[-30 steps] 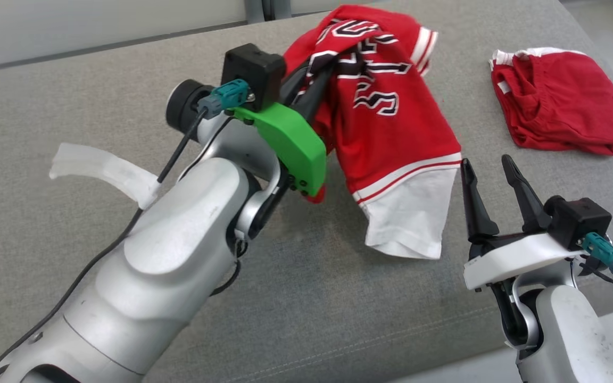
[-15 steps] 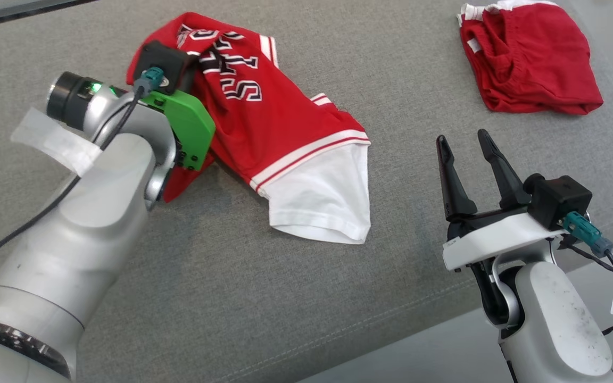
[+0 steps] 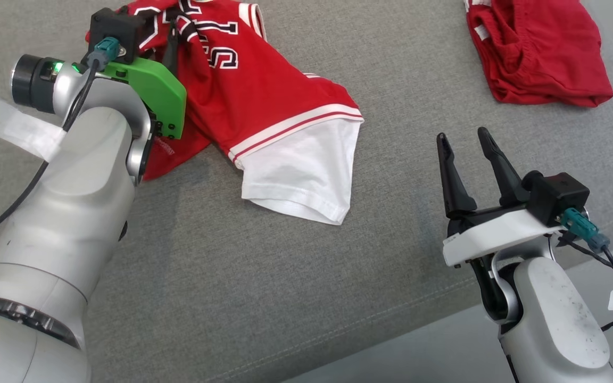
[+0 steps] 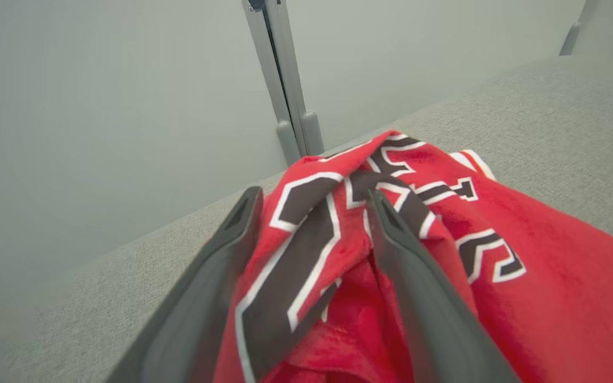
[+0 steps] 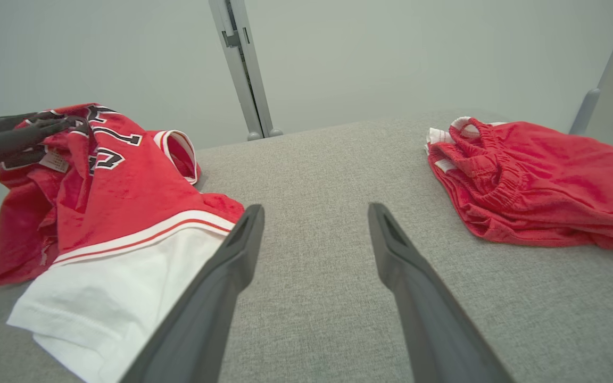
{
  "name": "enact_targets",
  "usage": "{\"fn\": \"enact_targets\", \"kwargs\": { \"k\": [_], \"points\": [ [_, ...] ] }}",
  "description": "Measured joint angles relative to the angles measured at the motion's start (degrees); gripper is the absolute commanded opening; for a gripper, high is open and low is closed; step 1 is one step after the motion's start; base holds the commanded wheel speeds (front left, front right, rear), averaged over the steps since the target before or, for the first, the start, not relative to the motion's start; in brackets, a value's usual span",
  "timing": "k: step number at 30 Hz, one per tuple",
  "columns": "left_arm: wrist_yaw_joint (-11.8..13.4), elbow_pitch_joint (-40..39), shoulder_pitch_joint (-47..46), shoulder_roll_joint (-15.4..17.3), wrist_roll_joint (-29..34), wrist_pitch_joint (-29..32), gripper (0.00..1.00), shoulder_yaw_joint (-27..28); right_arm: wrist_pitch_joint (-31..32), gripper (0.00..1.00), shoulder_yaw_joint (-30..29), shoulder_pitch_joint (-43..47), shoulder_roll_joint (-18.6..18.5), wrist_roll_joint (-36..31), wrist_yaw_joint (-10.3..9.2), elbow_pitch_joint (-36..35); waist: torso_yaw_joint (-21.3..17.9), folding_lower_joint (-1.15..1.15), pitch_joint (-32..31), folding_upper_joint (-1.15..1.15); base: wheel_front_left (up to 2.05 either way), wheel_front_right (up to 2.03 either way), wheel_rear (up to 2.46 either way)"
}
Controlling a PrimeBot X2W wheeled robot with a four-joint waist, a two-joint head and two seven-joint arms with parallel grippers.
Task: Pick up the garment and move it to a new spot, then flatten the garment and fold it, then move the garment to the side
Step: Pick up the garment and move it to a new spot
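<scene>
A bare, lab-like test room: a grey fabric-covered counter (image 5: 328, 175), with a plain pale wall (image 5: 365, 53) and a metal post (image 5: 240, 69) behind it.

The left arm (image 3: 83, 175) rises from the 7 o'clock corner of the head view and reaches toward 12 o'clock. Its green wrist bracket (image 3: 157, 96) is tipped forward, and beyond it the left gripper (image 4: 312, 202) has its two dark fingers spread wide apart in the left wrist view. The right arm (image 3: 556, 319) stands at 4 o'clock, forearm upright under a white wrist bracket (image 3: 498, 239) — the right gripper (image 3: 462, 135) points to about 11 o'clock, jaws parted just as wide.
</scene>
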Motion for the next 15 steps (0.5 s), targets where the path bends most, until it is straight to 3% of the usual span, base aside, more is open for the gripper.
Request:
{"fn": "enact_targets", "kwargs": {
  "k": [8,15],
  "points": [
    [-2.6,0.0,3.3,-1.4,-2.4,-2.2,1.00,1.0,0.6,1.00,-3.2,2.1,0.0,-1.5,-0.01,0.3,3.7,0.00,-2.9,0.00,0.00,0.00,0.00],
    [-2.9,-6.1,10.9,-1.2,-4.3,-3.9,1.00,2.6,3.1,1.00,-5.2,5.7,0.1,1.4,-0.01,1.9,8.0,0.00,-6.0,0.00,0.00,0.00,0.00]
  ]
}}
